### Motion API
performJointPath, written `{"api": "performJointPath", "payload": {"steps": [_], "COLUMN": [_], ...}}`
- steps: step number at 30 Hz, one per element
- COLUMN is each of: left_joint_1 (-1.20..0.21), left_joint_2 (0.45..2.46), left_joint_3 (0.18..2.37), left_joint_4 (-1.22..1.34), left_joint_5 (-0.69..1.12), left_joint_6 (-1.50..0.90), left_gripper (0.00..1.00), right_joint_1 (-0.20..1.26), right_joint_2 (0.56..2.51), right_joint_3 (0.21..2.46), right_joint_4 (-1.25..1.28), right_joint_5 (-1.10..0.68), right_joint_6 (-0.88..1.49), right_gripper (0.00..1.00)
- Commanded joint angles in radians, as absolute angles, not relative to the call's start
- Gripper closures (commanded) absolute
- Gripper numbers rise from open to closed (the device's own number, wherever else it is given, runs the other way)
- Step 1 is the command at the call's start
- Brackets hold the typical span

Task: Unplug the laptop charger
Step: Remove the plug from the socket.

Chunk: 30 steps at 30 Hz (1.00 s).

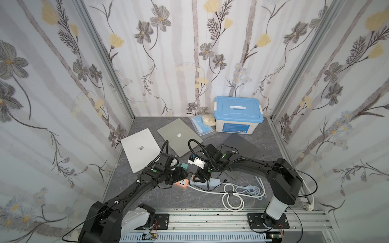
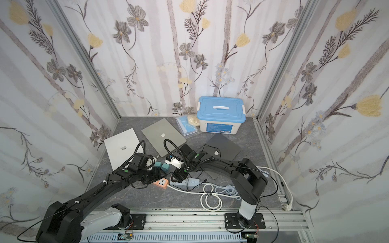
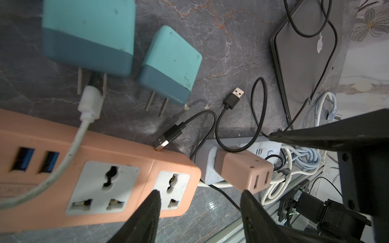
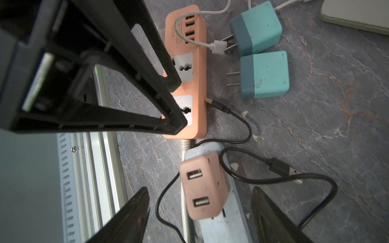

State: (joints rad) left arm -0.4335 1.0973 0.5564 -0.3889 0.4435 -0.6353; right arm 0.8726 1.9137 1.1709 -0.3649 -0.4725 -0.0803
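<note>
In both top views the right gripper (image 1: 199, 178) points down over the near end of the grey strip (image 1: 213, 182). The left gripper (image 1: 177, 175) is right beside it, over the orange strip (image 1: 182, 183). The charger is hidden under the right gripper from up here.

Over to the left wrist view. The left gripper (image 3: 200, 194) has its jaws apart with nothing between them. One tip is over the orange strip's (image 3: 126, 147) end socket and the other is off past its end. There's the charger (image 3: 246, 172), pink, plugged into the grey strip (image 3: 207, 172) and close to that outer tip. Whether they touch, I can't tell. Two teal adapters (image 3: 170, 65) lie loose on the table beyond the orange strip.

Now the right wrist view. The right gripper (image 4: 200, 190) is spread wide, and the charger (image 4: 202, 185) sits squarely between its fingers (image 4: 134, 210), with a clear gap on each side. Nothing is gripped. The charger is seated in the grey strip (image 4: 221, 229), USB ports facing the camera. A black cable (image 4: 237, 166) loops around it. The left gripper (image 4: 177, 105) hangs just beyond, over the orange strip's (image 4: 200, 84) sockets.
</note>
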Motion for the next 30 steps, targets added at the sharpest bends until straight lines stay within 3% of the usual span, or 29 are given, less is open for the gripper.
{"api": "performJointPath", "payload": {"steps": [1, 14, 20, 30], "left_joint_1": [-0.428, -0.423, -0.423, -0.433], "left_joint_2": [1.084, 1.075, 1.075, 1.124], "left_joint_3": [0.547, 0.542, 0.544, 0.572], "left_joint_4": [-0.381, -0.386, -0.384, -0.341], "left_joint_5": [0.430, 0.431, 0.435, 0.456], "left_joint_6": [-0.649, -0.657, -0.657, -0.657], "left_gripper": [0.36, 0.31, 0.31, 0.31], "right_joint_1": [0.877, 0.904, 0.903, 0.903], "right_joint_2": [1.935, 1.985, 1.980, 1.959], "right_joint_3": [1.192, 1.212, 1.210, 1.154], "right_joint_4": [-0.322, -0.341, -0.337, -0.324], "right_joint_5": [-0.494, -0.452, -0.427, -0.370], "right_joint_6": [-0.116, -0.138, -0.140, -0.143], "right_gripper": [0.24, 0.50, 0.69, 0.83]}}
